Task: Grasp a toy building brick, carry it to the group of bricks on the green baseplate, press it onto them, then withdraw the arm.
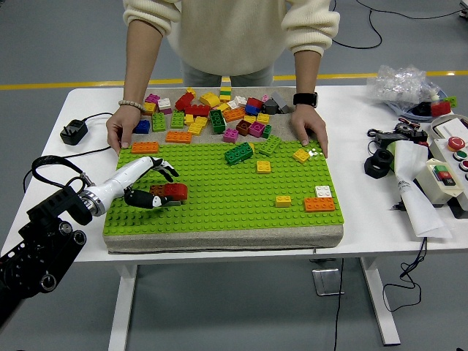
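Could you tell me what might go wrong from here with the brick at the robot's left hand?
The left hand sits at a red brick beside a brown brick on the green baseplate; pulling away could drag the red brick loose. The person's hands rest on the baseplate's far corners, so a wide swing could hit them.

A small red plastic brick (175,191) sits beside a brown brick (157,191) at the left of the studded green baseplate (234,201).
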